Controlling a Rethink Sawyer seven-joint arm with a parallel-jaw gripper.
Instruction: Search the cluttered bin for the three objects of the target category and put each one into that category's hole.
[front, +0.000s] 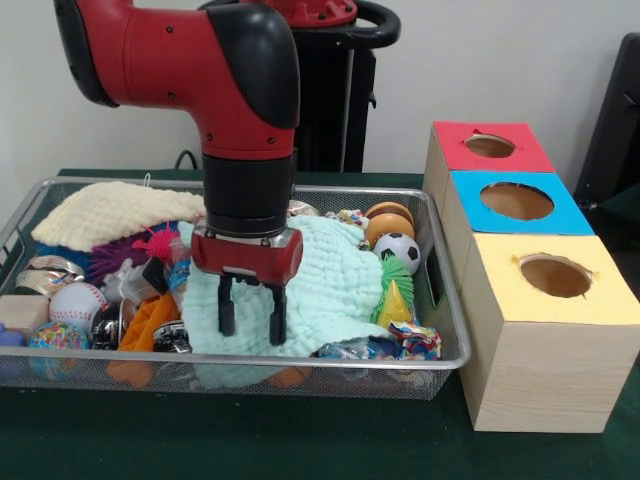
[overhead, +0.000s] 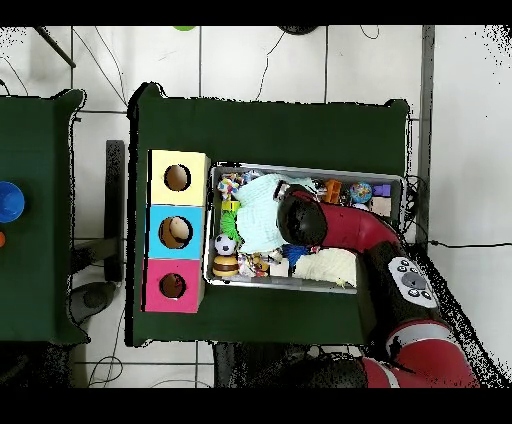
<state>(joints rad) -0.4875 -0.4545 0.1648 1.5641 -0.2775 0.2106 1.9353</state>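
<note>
Three wooden boxes stand in a row just beside the wire mesh bin on the green table: a red-topped box, a blue-topped box and a yellow-topped box, each with one round hole in its top. No object sits in or on any hole.

The tool hangs over the middle of the bin with its two black fingers spread apart and pointing straight down. Nothing is held between them. The fingertips sit at or just above the mint-green cloth, which covers the centre of the bin; contact cannot be confirmed from the front view.

Bin contents, front view:
- Cream knitted cloth at the far left corner.
- Small soccer ball beside the right wall, with a toy hamburger behind it.
- Green and yellow spiky toy near the right wall.
- Baseball and a speckled ball at the left end.
- Pink fuzzy toy and an orange item left of the tool.

In the overhead view the red arm crosses the bin and hides its middle. The target category cannot be determined from either view.
</note>
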